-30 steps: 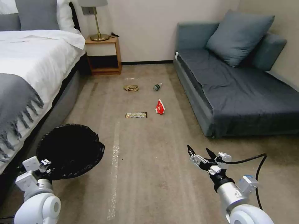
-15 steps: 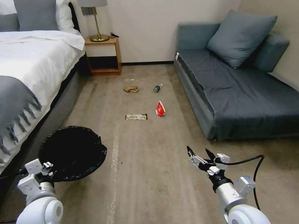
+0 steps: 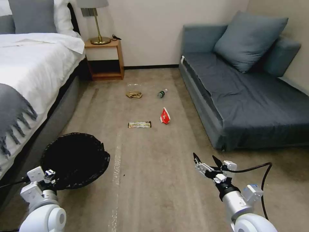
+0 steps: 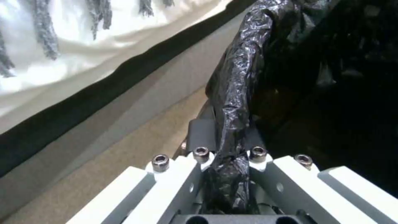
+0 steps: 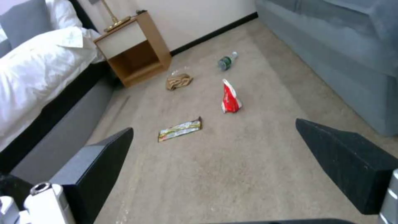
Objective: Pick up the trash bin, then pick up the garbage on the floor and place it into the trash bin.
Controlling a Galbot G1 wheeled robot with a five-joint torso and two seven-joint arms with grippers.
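Black-lined bin [image 3: 75, 160] held at near left beside bed [image 3: 29, 74], litter well ahead on carpet.
Left gripper [image 4: 226, 158] clamped on bagged rim, likely to carry bin along; inside dark, nothing visible within. Right gripper [image 3: 205, 160] spread wide, empty, aimed at wrapper [image 3: 139, 124], packet [image 3: 165, 116], paper [image 3: 134, 94] and bottle [image 3: 162, 93], all unbinned between bed and sofa [image 3: 244, 93].
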